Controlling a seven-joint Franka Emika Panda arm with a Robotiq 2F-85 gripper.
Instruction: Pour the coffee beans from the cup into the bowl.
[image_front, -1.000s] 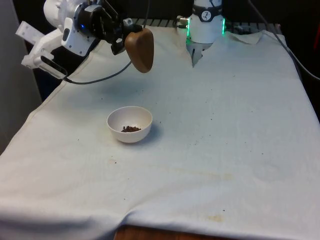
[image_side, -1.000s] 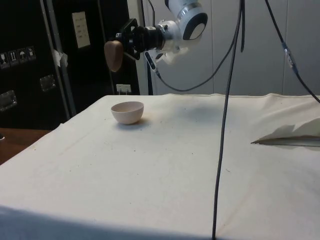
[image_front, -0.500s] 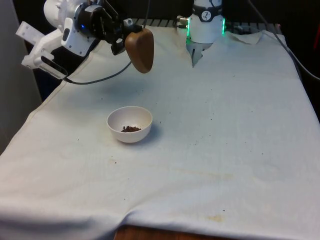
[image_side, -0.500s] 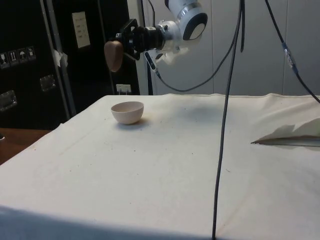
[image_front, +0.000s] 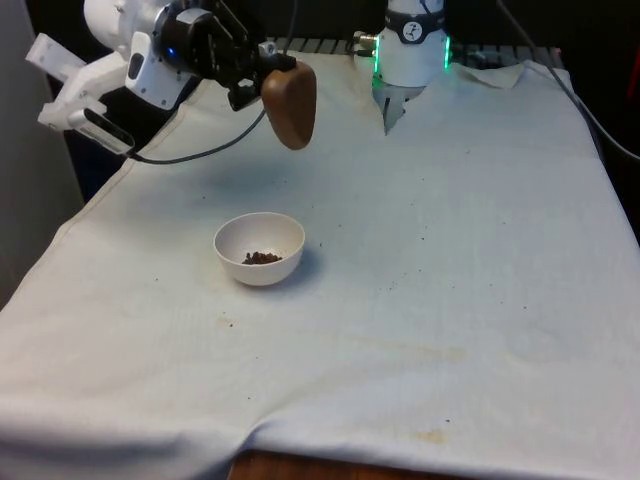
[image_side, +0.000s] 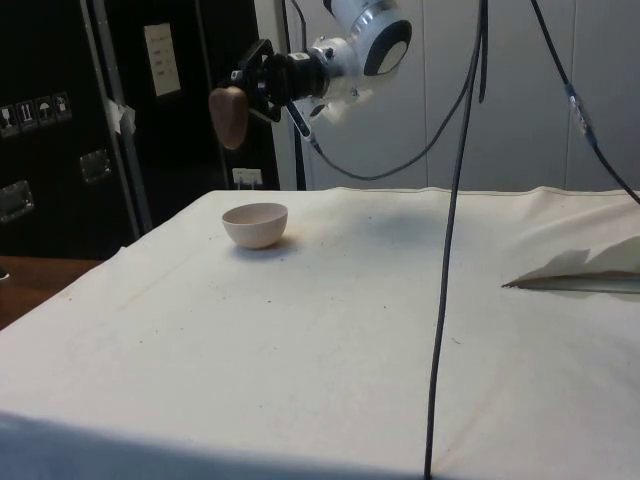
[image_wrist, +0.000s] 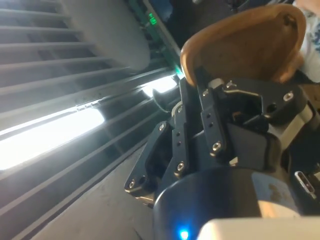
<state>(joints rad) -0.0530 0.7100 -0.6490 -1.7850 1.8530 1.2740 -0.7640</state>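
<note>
Brown cup held aloft, beans in the bowl

The gripper (image_front: 268, 75) is clamped on the brown cup (image_front: 290, 104), tipped up high beyond the white bowl (image_front: 259, 248), which sits on the worktop (image_front: 450, 280) holding a small heap of coffee beans (image_front: 262, 257).

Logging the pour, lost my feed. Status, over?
Gripper shut on brown cup, held high above table. Beans in white bowl. Nothing between cup and bowl.
</note>
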